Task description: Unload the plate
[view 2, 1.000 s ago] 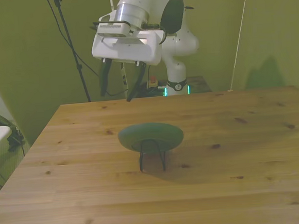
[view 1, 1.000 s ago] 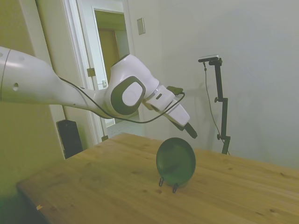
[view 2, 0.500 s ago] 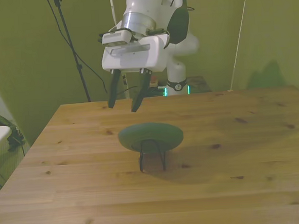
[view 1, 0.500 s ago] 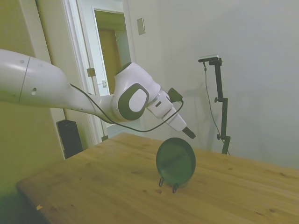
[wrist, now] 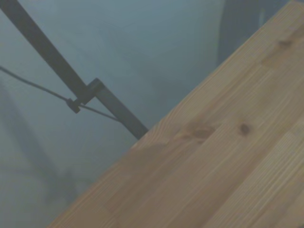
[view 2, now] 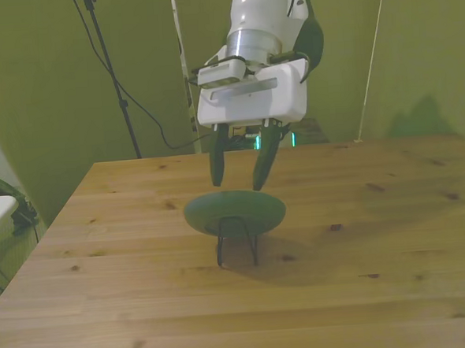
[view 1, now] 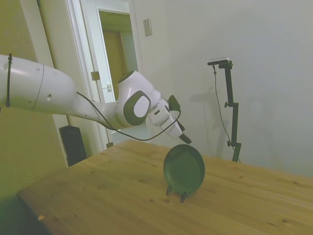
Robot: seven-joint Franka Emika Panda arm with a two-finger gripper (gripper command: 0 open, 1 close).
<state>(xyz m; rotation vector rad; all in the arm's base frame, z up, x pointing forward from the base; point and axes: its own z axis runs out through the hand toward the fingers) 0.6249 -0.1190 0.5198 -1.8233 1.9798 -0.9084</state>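
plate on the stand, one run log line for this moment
stage: approach | claw: open, just above plate, no contact | plate: upright on wire stand | table: wooden

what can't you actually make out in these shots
- The round dark green plate is absent from the wrist view, which shows only the wooden table, a wall and a black stand with its cable.
- Front view: the plate is seen from behind, at a slant, so its face is hidden.
- Thin black wire stand: its cradle is hidden behind the plate in the side view.
- Open end effector: its distance to the rim is unclear in both the side and front views.
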